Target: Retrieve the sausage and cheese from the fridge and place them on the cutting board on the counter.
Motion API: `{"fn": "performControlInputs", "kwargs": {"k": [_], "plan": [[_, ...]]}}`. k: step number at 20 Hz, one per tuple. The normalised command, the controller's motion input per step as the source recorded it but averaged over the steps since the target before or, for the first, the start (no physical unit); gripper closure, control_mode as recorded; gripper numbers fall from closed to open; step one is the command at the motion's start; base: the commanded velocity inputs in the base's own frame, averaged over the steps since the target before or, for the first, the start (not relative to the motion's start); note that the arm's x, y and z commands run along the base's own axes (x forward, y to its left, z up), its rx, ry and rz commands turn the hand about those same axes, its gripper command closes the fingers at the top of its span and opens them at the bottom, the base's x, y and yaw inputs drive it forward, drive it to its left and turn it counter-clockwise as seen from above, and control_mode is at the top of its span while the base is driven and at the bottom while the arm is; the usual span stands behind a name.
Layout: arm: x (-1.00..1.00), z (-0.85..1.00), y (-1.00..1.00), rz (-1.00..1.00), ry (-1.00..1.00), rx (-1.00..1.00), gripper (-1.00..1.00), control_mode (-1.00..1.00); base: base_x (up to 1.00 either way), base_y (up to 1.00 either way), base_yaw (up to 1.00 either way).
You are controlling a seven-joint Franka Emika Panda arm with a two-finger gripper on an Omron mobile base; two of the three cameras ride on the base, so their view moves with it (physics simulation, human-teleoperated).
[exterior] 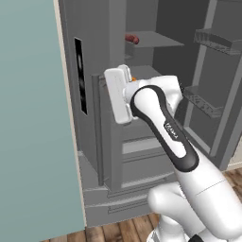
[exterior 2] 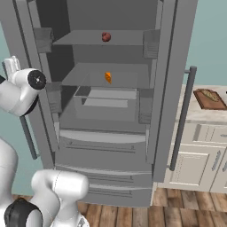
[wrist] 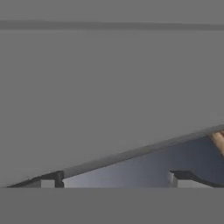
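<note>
Teal-grey kitchen walls frame the tall grey French-door fridge [exterior 2: 111,106], whose doors stand swung wide so the shelves are open to reach. On the upper shelf lies the small reddish-brown sausage link [exterior 2: 106,37], seen end-on from the right base view and as a short dark red stub from the left base view [exterior: 132,39]. One shelf lower sits the small orange wedge of cheese [exterior 2: 107,77], near the shelf's front and well apart from the sausage. Off to the right, the small rectangular brown wooden cutting board [exterior 2: 210,98] rests on the pale beige marbled counter [exterior 2: 195,114] and carries neither item.

The white arm's hand is raised in front of the fridge, about level with the cheese shelf. The hand view looks along a grey surface, with the two dark fingertips [wrist: 56,179] set wide apart at its bottom and nothing between them, so the gripper [wrist: 116,180] appears spread and empty. An orange-tan sliver at that view's right edge may be the cheese, though I cannot be sure.

The step in hand looks like swinging the left fridge door further open. To do it well, keep the hand against the left door, push it outward until it is clear of the shelves, and stay clear of the shelf lip and door bins.
</note>
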Motion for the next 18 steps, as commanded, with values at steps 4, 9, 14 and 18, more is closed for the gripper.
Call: {"fn": "performControlInputs", "kwargs": {"k": [4,9,14,18], "plan": [[0.00,0.06,0.13,0.02,0.00,0.00,-1.00,-1.00,0.00,0.00,0.00],[0.08,0.01,0.58,0.03,0.00,0.00,-1.00,-1.00,0.00,0.00,0.00],[0.31,0.00,0.99,0.01,0.00,0.00,-1.00,-1.00,0.00,0.00,0.00],[0.44,-0.05,1.00,0.01,0.00,0.00,-1.00,-1.00,0.00,0.00,0.00]]}}
